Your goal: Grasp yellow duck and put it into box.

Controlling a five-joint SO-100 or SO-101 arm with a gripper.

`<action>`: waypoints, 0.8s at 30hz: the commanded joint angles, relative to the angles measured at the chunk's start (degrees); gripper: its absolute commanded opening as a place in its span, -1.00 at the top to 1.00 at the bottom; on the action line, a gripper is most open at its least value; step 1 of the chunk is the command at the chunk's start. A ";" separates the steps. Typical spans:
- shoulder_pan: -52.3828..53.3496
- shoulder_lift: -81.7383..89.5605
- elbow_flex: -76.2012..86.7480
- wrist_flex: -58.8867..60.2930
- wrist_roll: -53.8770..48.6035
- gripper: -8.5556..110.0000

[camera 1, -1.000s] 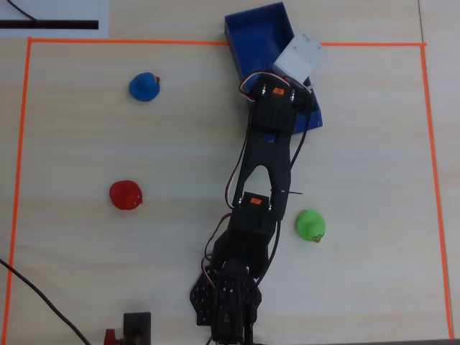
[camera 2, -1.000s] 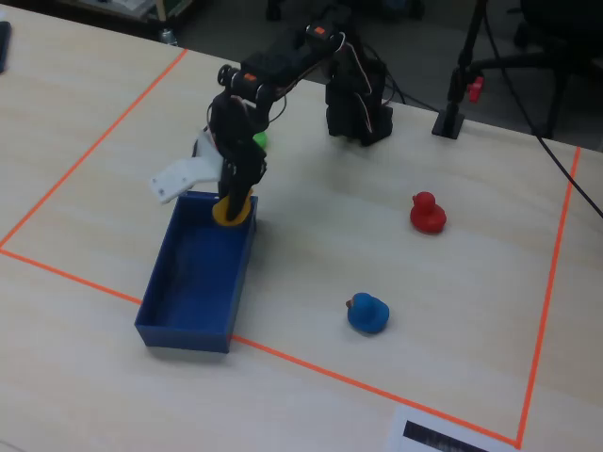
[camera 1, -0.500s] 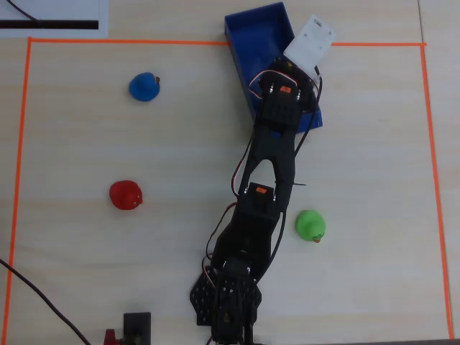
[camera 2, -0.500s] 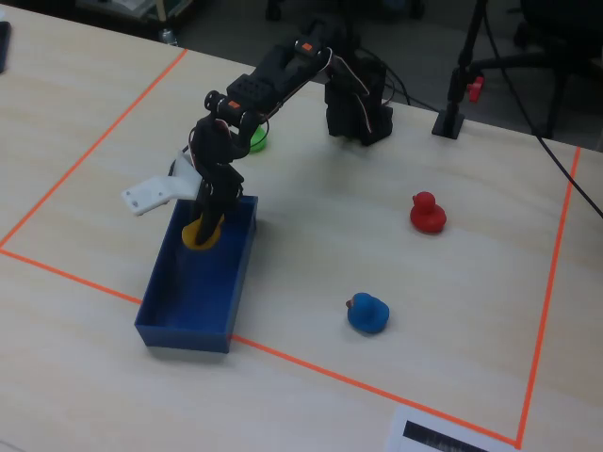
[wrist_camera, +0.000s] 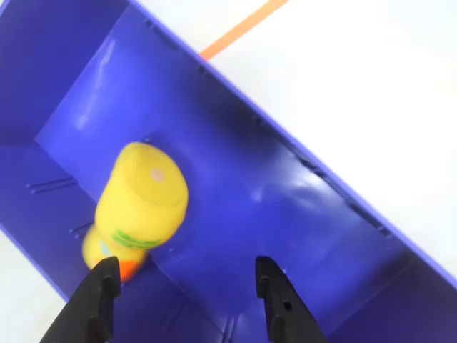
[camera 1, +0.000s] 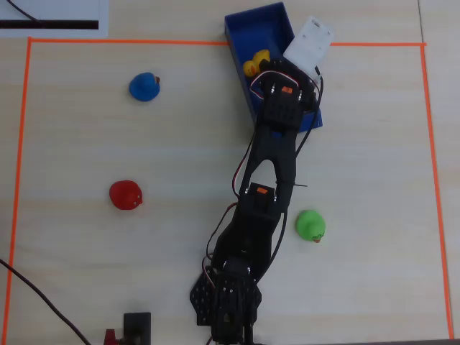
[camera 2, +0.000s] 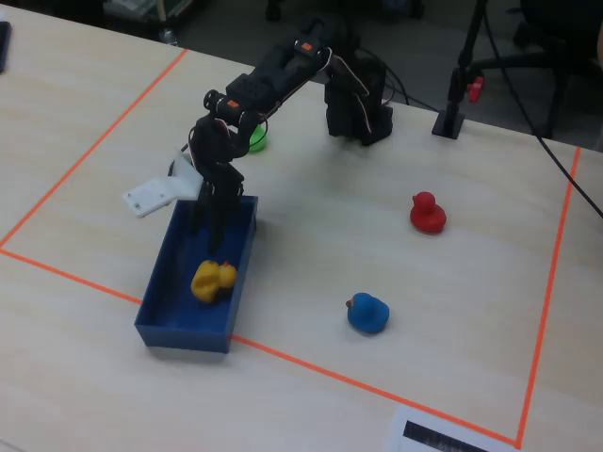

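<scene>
The table (camera 2: 396,311), marked off by an orange tape border (camera 1: 21,180), is seen to carry the arm (camera 1: 269,165), which is stretched from its base toward the box (camera 2: 193,325). The box, long and dark blue, is observed lying with one short end by the tape in the overhead view; its long axis runs roughly in line with the arm's reach. The gripper (wrist_camera: 186,304) is found spread apart and holding nothing, both fingertips (wrist_camera: 100,293) being visible in the wrist view with bare box floor between them. The yellow duck (wrist_camera: 139,207) is recorded inside the box, resting on the floor and clear of the fingers, just ahead of the gripper and toward its left finger as the wrist view shows it. The duck appears tipped, its flat underside turned up toward the wrist camera and its orange beak directed toward the near wall, though this view is slightly blurred. The placement is judged complete; a straight lift clear of the walls is judged all that remains. Elsewhere a green duck (camera 1: 310,225), a red duck (camera 1: 126,195) and a blue duck (camera 1: 144,87) are noted well apart from the box.
</scene>
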State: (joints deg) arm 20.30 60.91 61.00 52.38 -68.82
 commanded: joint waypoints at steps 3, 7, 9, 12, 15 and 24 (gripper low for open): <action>1.93 7.91 -1.32 2.37 1.58 0.85; 1.67 17.93 1.14 3.34 6.33 0.85; 0.35 25.75 6.24 4.22 7.29 0.85; -2.81 40.96 19.07 6.06 7.65 0.85; -7.65 59.68 38.58 7.12 5.27 0.85; -25.40 115.49 87.36 25.75 0.53 0.85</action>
State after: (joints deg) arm 0.97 149.33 129.55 68.03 -68.29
